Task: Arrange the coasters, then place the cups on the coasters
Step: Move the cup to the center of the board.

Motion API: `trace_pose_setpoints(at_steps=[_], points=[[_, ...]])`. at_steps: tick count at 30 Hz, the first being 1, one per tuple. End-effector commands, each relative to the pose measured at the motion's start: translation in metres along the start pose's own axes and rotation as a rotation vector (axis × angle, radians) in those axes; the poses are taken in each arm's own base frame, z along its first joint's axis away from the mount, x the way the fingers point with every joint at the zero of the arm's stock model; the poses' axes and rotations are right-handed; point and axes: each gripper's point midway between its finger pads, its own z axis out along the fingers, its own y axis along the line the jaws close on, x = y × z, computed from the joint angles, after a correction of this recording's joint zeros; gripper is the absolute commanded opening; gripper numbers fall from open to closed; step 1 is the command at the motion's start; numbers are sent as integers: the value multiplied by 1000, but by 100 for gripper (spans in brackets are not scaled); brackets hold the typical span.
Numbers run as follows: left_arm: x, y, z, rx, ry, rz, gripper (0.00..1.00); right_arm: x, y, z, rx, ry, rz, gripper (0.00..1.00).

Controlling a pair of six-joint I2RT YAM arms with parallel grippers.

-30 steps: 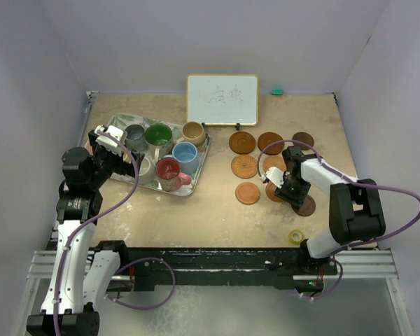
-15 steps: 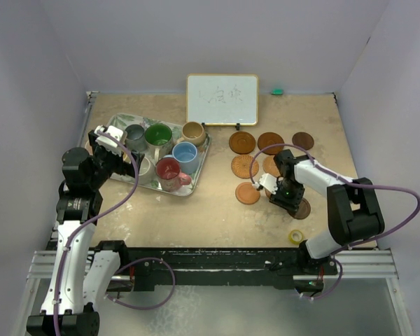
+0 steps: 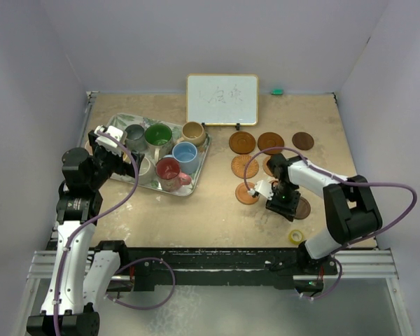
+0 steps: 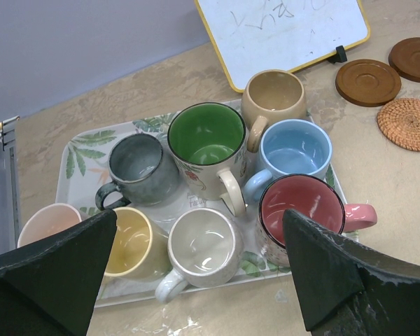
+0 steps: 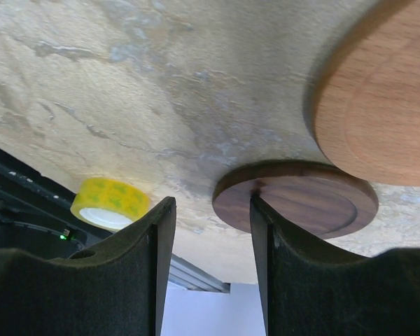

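Several coasters lie on the right half of the table, among them a woven one (image 3: pixel 244 166) and an orange one (image 3: pixel 247 194). My right gripper (image 3: pixel 280 199) is low over them and part shut; in its wrist view the rim of a dark brown coaster (image 5: pixel 301 203) is between the fingers, with a lighter coaster (image 5: pixel 385 105) beside it. Several cups stand on the leaf-patterned tray (image 4: pixel 84 147): grey (image 4: pixel 140 168), green (image 4: pixel 206 143), tan (image 4: pixel 273 98), blue (image 4: pixel 294 150), red (image 4: pixel 301 213), white (image 4: pixel 203 245), yellow (image 4: pixel 129 241), pink (image 4: pixel 49 224). My left gripper (image 3: pixel 112 140) hovers wide open above the tray's left side.
A small whiteboard (image 3: pixel 222 99) stands at the back, behind the tray and the coasters. A yellow tape roll (image 3: pixel 295 236) lies near the front edge, close to my right gripper. The enclosure walls close in the table on three sides.
My right gripper has moved left and toward the near edge, over the coasters, staying part shut. The left arm and the cups have not moved.
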Motion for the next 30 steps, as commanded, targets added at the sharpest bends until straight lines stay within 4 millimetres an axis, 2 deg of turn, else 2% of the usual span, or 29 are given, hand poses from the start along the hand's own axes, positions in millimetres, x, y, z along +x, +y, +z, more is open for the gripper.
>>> trace_pose_setpoints(at_steps=[1,10,21,30], points=[[-12,3,-1,-9,-48,27,99,-16,19,6,-104,-51,-12,50],[-11,4,0,-9,-45,26,99,-30,27,6,-154,-78,-38,50],[-11,4,-1,-12,-46,28,99,-48,47,0,-234,-103,-95,50],[-10,5,-1,-13,-44,30,99,-73,63,1,-247,-94,-156,50]])
